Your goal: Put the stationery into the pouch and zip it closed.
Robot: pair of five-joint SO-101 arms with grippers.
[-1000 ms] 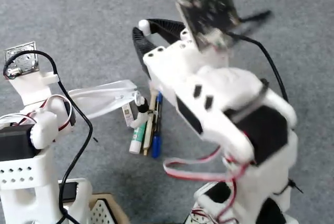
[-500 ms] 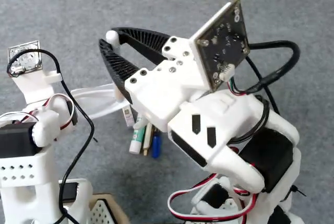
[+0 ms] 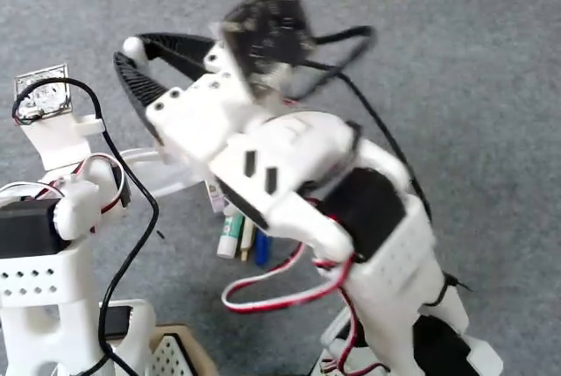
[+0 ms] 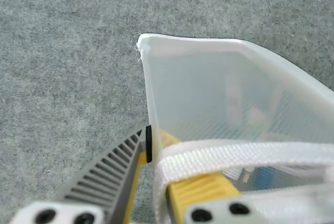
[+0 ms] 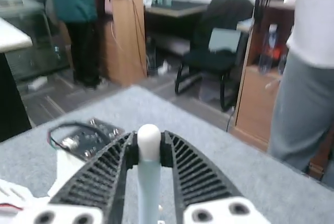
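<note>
My left gripper (image 4: 153, 150) is shut on the corner of the translucent white pouch (image 4: 224, 104), pinching it next to the white zip band. In the high view the pouch (image 3: 171, 174) lies between the two arms, partly under the right arm. My right gripper (image 5: 148, 141) is shut on a pale blue pen (image 5: 148, 182) with a rounded white end. From above, that gripper (image 3: 131, 53) hangs over the table beyond the pouch, the pen's white end (image 3: 133, 46) at its tips. More stationery (image 3: 239, 237), a white tube, a pencil and a blue pen, lies beside the pouch.
The left arm's base (image 3: 39, 297) stands at the front left, with its camera board (image 3: 39, 98) close to the right gripper. A brown box with a perforated white part (image 3: 175, 351) sits at the front edge. Grey table (image 3: 473, 87) stretches to the right.
The right arm has swung left across the table with the pen held in its gripper, from above the loose stationery to beyond the pouch. The left arm and pouch have stayed put.
</note>
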